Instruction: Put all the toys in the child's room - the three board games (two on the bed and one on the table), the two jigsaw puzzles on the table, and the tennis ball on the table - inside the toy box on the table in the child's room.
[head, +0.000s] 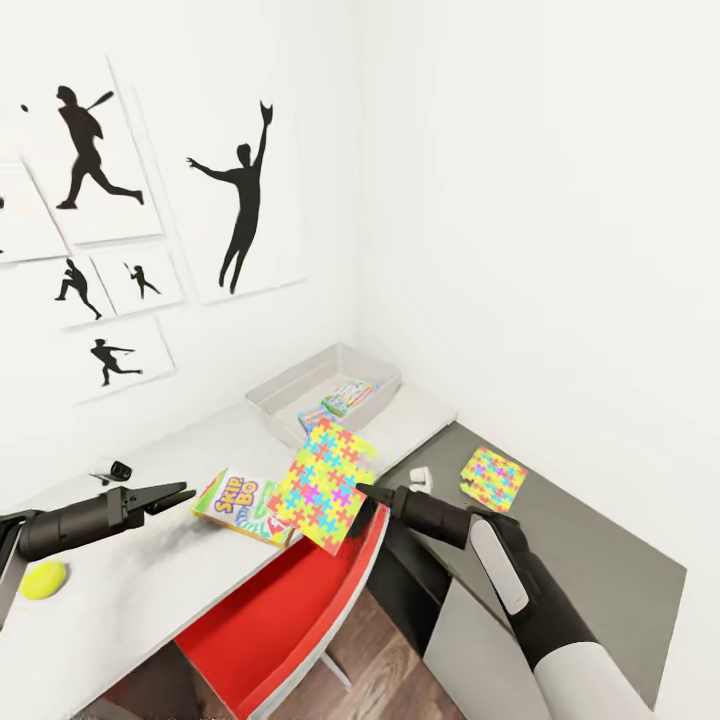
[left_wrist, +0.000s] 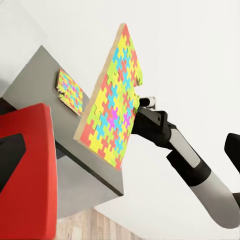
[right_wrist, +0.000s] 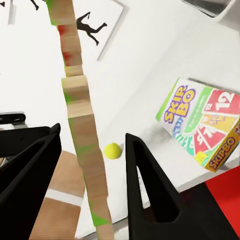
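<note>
My right gripper (head: 366, 496) is shut on one jigsaw puzzle (head: 325, 484), holding it tilted in the air over the table's front edge. The right wrist view shows its wooden edge (right_wrist: 85, 150) between the fingers. A second jigsaw puzzle (head: 492, 478) lies on the dark grey wing. The Skip-Bo board game (head: 243, 506) lies on the pale table (head: 130, 590), just left of the held puzzle. The toy box (head: 290, 383) stands in the corner with two small board games (head: 345, 398) inside. The tennis ball (head: 42, 579) rests at the table's left end. My left gripper (head: 176, 496) hovers open, left of the Skip-Bo box.
A red-and-white swivel chair (head: 280, 610) is tucked under the table below the held puzzle. Small white items (head: 420, 478) lie on the dark wing and a small dark gadget (head: 112, 470) sits near the wall. Baseball silhouette prints (head: 240, 200) hang above.
</note>
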